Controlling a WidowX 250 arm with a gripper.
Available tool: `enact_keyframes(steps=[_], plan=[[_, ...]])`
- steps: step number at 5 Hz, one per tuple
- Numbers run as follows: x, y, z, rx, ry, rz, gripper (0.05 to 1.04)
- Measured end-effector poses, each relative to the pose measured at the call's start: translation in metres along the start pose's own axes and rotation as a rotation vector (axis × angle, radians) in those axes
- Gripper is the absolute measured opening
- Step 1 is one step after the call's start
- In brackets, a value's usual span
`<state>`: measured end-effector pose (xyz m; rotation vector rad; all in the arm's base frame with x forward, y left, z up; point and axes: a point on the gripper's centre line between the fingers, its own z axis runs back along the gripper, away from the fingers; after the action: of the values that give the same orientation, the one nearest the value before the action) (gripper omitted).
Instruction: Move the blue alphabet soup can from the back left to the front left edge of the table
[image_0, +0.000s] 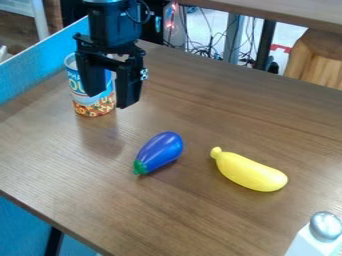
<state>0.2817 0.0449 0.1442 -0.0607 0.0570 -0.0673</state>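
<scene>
Can (91, 109) stands upright near the blue panel (40, 60), partly hidden behind the black gripper (109, 101), whose fingers hang spread apart. Nearer the camera, a blue eggplant (160, 150) and a yellow banana (248, 172) lie apart on the wooden table (180, 215), with a silver-topped object (325, 227) at the lower right corner.

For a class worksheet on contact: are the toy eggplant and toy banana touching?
Apart: the camera view shows brown tabletop between the toy eggplant and toy banana.
</scene>
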Motion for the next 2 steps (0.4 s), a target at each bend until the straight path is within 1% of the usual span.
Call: enact_keyframes(steps=[1,2], plan=[[-0.001,0.001,-0.007,-0.006,0.024,0.003,1.0],[0.012,0.008,0.005,0.004,0.026,-0.02,1.0]])
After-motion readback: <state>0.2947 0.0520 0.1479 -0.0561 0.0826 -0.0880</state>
